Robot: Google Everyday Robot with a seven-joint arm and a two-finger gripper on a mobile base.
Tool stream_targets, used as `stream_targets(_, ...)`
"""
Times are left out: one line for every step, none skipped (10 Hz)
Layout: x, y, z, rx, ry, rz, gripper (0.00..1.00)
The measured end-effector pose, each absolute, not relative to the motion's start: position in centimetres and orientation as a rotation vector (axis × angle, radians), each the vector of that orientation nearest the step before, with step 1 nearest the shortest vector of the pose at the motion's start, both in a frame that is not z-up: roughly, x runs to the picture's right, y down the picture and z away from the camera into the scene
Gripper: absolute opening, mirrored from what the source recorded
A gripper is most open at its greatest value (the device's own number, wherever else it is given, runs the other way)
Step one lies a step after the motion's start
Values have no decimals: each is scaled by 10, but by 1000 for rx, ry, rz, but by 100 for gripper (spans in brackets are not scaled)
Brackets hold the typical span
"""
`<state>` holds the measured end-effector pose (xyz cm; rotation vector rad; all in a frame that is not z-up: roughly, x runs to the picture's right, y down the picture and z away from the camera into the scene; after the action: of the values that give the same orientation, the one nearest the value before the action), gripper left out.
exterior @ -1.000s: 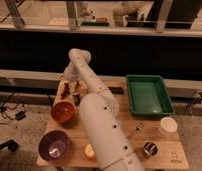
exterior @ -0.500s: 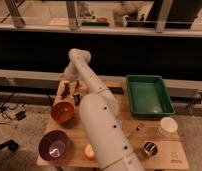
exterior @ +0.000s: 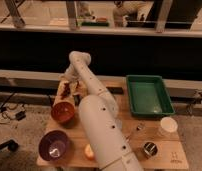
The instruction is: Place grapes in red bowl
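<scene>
The grapes point(exterior: 68, 90) show as a small dark red cluster at the far left of the wooden table point(exterior: 129, 117), right at the end of my arm. My gripper point(exterior: 70, 87) hangs down over them from the white elbow point(exterior: 79, 60), at the grapes' height, and partly hides them. The red bowl point(exterior: 63, 112) stands just in front of the gripper, nearer the camera, and looks empty. I cannot tell whether the grapes rest on the table or are lifted.
A larger purple bowl point(exterior: 55, 145) stands at the front left. An orange-yellow fruit point(exterior: 89, 151) lies beside my arm. A green tray point(exterior: 149, 95) is at the back right. A white cup point(exterior: 168, 125), a metal can point(exterior: 150, 149) and a small utensil point(exterior: 135, 130) are at the front right.
</scene>
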<state>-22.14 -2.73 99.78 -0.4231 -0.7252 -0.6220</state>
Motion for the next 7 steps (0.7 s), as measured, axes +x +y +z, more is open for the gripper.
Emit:
stream_targets(-220, -29, 1006, -403, -710, -618, 80)
stream_targets(-219, -31, 1008, -395, -703, -615, 80)
stream_targets(-217, -33, 1011, -389, -696, -610, 80)
stream_targets(-216, -35, 1011, -380, -689, -601, 78)
stream_targets(-215, -36, 1012, -377, -683, -592, 70)
stream_targets(-214, -36, 1013, -377, -680, -582, 61)
stream_targets(-212, -37, 1014, -379, -678, -574, 51)
